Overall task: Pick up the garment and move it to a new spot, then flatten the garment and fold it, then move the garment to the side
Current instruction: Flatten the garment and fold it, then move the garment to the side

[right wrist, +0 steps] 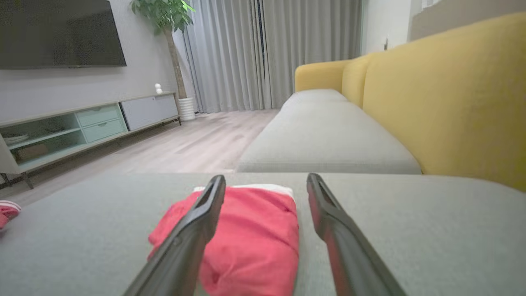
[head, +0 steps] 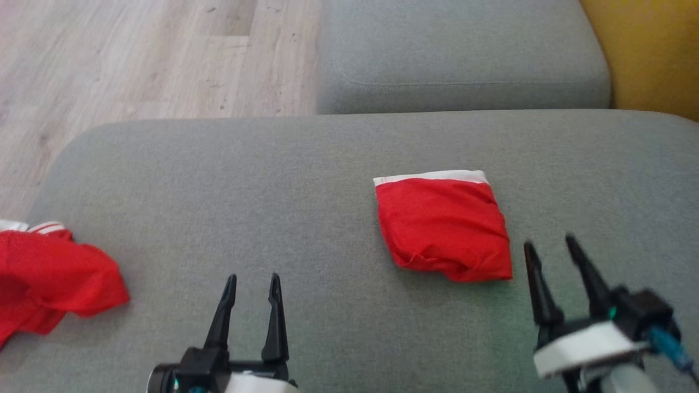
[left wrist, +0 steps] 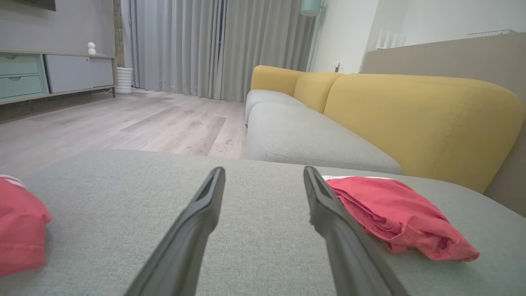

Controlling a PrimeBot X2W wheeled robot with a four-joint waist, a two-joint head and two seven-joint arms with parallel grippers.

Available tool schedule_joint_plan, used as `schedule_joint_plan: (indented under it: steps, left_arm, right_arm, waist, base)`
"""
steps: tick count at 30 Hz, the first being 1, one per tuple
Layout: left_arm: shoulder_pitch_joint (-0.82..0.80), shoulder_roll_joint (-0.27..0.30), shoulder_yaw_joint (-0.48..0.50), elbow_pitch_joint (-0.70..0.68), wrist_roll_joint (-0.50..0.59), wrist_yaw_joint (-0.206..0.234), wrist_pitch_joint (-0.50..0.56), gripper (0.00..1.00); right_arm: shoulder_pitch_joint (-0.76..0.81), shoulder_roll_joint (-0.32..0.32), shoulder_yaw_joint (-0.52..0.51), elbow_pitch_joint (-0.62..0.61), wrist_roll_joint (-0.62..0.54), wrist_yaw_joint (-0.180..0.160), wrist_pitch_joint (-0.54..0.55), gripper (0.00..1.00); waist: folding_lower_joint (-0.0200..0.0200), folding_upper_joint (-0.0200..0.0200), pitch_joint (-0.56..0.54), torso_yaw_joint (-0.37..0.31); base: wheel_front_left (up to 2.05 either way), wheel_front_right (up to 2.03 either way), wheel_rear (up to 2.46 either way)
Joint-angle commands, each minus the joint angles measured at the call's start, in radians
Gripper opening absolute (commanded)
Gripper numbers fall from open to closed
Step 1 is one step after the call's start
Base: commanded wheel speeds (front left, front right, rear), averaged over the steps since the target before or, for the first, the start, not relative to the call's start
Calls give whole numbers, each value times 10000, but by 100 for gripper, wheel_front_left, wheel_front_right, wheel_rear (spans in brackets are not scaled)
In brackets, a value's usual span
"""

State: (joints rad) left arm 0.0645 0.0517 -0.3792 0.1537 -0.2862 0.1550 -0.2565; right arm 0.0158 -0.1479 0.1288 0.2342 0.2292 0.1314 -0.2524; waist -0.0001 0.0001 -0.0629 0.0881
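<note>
The left gripper [head: 253, 281] is held at the near left, its two dark fingers spread apart and pointed straight away. The right gripper [head: 550, 243] is held at the near right, fingers likewise parted, tilted slightly leftward.

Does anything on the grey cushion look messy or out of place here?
One thing: a second red garment lies crumpled and unfolded at the left edge of the cushion. The folded garment sits flat right of centre, with its near edge slightly bunched. Nothing looks spilled or damaged.
</note>
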Motion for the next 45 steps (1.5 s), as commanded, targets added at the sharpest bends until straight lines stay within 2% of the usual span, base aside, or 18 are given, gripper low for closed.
schedule_joint_plan:
  steps: [1,10,40,45]
  left_arm:
    - [-132,-14,412,-377,122,22,-53,100]
    - [496,-14,507,-557,204,39,-53,100]
    - [568,-15,610,-352,304,103,-53,100]
    - [562,-13,602,-302,595,135,-53,100]
  right_arm:
    - [-237,-39,217,-363,126,-7,-92,100]
    - [726,-24,201,-267,369,-7,-92,100]
    - [804,-13,386,-178,367,-7,-93,100]
    - [784,-62,356,-192,386,-7,-93,100]
  waist:
    - [1,-1,-67,-70]
    - [1,-1,-242,-335]
    - [1,-1,-349,-480]
    - [1,-1,-243,-408]
  base:
    - [0,0,0]
    - [0,0,0]
    - [0,0,0]
    - [0,0,0]
